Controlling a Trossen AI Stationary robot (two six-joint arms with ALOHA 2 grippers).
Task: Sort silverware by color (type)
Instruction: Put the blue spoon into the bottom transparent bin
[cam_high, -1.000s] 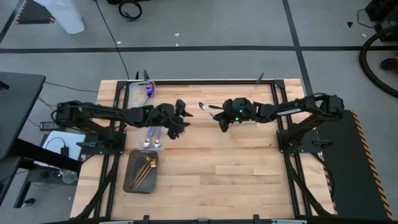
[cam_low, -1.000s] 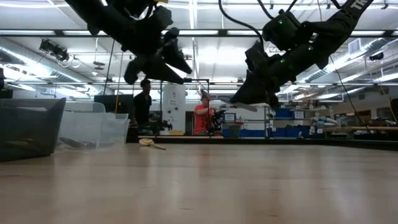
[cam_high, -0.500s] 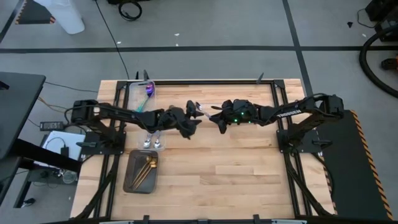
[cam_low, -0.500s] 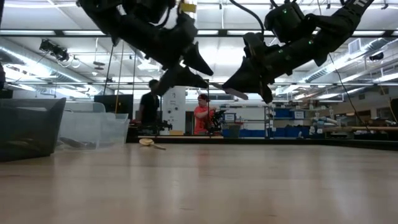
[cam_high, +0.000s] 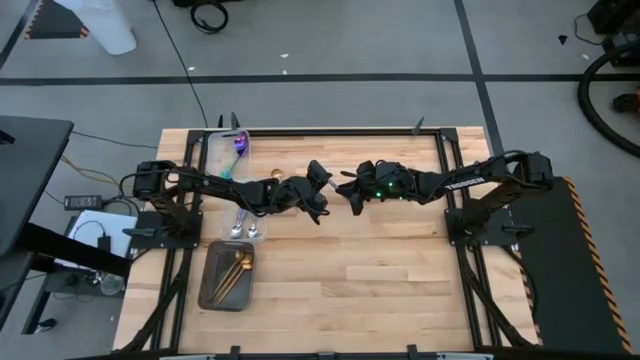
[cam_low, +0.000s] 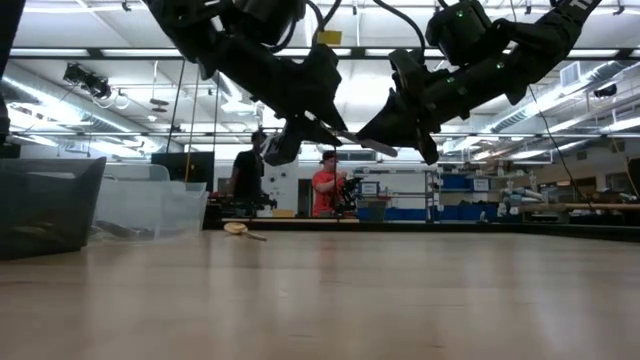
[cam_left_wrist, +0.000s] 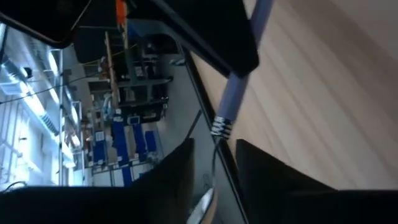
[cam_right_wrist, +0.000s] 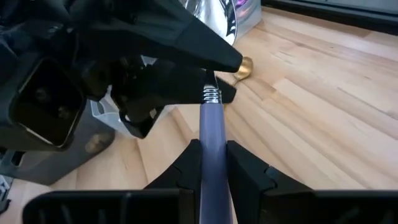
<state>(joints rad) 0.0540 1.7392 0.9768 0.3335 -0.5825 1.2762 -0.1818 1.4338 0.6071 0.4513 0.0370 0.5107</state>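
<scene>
My right gripper (cam_high: 349, 190) (cam_right_wrist: 211, 152) hovers above the table's middle, shut on a spoon (cam_right_wrist: 211, 121) with a lavender-blue handle. The spoon's bowl end points toward the left arm. My left gripper (cam_high: 321, 188) (cam_left_wrist: 214, 183) reaches in from the left and is open. Its fingers stand on either side of the spoon's thin neck (cam_left_wrist: 216, 146), just past the ribbed collar (cam_right_wrist: 212, 94). A purple spoon (cam_high: 239, 143) lies in the clear bin. Silver spoons (cam_high: 242, 228) lie in the clear bin, and gold spoons (cam_high: 236, 270) lie in the dark tray. My right gripper pinches the spoon's lavender-blue handle (cam_right_wrist: 211, 140) between its two fingers, and the handle runs straight out along them. The spoon is lifted clear, roughly level, pointing toward the table's left. My left gripper has a finger on each side of the neck; whether they touch it, I cannot tell.
The clear bin (cam_high: 222, 152) sits at the far left of the table and the dark tray (cam_high: 212, 285) near the left front edge. A gold spoon (cam_low: 238, 229) lies on the table beyond the arms. Bare wood (cam_high: 370, 270) spreads across the middle and right. People stand in the room behind.
My left gripper has swung toward the table's right and up to the right gripper, ending with its open fingers around the spoon's neck. My right gripper has kept its hold and raised and leveled the spoon slightly, bowl end toward the left arm.
</scene>
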